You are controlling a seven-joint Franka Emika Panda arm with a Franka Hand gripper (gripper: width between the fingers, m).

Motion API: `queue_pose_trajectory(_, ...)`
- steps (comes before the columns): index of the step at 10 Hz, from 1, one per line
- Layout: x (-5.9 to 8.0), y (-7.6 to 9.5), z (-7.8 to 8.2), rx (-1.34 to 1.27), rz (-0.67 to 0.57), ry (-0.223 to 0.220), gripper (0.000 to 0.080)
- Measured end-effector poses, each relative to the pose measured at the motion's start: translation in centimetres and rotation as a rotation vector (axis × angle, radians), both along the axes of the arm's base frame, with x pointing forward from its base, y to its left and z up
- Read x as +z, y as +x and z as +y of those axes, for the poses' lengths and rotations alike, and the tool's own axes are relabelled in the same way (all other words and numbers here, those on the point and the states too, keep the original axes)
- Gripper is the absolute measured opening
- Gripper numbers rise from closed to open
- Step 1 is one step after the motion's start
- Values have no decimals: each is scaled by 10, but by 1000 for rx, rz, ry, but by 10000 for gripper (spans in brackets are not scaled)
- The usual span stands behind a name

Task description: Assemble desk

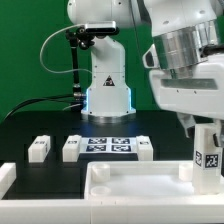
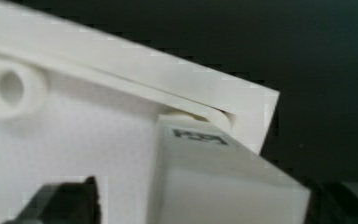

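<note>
The desk's wide white panel [image 1: 130, 186] lies across the front of the table. In the wrist view a round socket [image 2: 2, 85] shows on the panel [image 2: 87, 140]. One tagged white leg [image 1: 206, 150] stands upright at the panel's corner on the exterior view's right. My gripper [image 1: 199, 124] hangs right over that leg. In the wrist view the leg [image 2: 220, 175] sits between the dark fingers [image 2: 62, 204], with a gap on each side. The gripper [image 2: 202, 208] is open and holds nothing.
Three more white legs [image 1: 38, 148] [image 1: 72, 148] [image 1: 143, 150] lie on the black table behind the panel, around the marker board [image 1: 108, 145]. The arm's white base [image 1: 107, 85] stands at the back before a green backdrop.
</note>
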State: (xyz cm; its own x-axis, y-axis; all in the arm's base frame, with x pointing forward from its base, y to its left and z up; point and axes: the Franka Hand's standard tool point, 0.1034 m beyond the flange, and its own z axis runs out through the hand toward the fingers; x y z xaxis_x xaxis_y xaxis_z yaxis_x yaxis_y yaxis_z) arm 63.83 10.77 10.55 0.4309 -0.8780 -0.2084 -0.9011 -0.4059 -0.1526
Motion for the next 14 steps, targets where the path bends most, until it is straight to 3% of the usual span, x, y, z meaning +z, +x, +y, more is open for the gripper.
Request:
queue_pose_trajectory(1, -1, 0, 1, 157, -40, -7, 628)
queue_pose_trajectory(3, 1, -4, 18, 320, -64, -42, 645)
queue_pose_trajectory(6, -1, -3, 11, 563, -125, -54, 649)
queue_pose_trajectory(9, -1, 2, -5, 1115, -219, -154, 649)
queue_pose_trajectory(12, -2, 2, -3, 1086, -213, -151, 623)
queue_pose_trajectory(14, -2, 1, -2, 945, -184, -147, 290)
